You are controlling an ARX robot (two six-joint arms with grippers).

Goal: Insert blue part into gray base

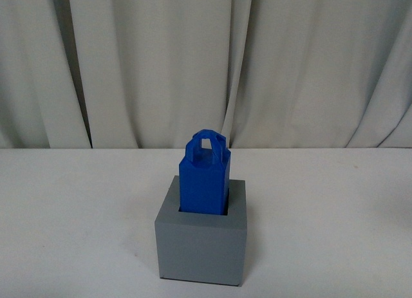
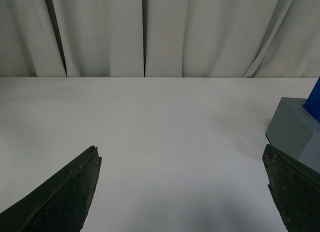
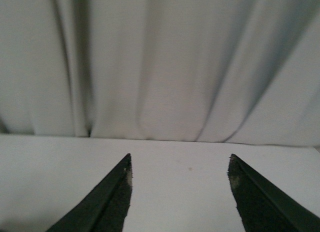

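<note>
near the front edge of the white table (image 1: 77,201), about midway between its left and right edges, the gray base (image 1: 201,250) sat flat with the blue part (image 1: 205,182) standing upright in its square recess. the blue part's lower end was inside the opening; most of its body and its arched loop handle rose above the gray rim. we could not tell whether it had reached the bottom of the recess.

we judged the insertion to be at its last step or already done: the part was in the base and neither arm touched it. if anything was left, we thought the next move called for a straight press down on the handle, kept vertical so the part would not bind against the recess walls, or simply for our arms to keep clear.

our left gripper (image 2: 182,192) had its jaws spread wide apart and held nothing. our right gripper (image 3: 180,192) was likewise spread apart and held nothing.

the front view showed the whole assembly but neither arm. the left wrist view showed only a corner of the gray base and a sliver of blue, just beside one dark finger (image 2: 295,192). the right wrist view showed bare table and a pale curtain (image 3: 160,66) behind the far edge, with neither task object.
</note>
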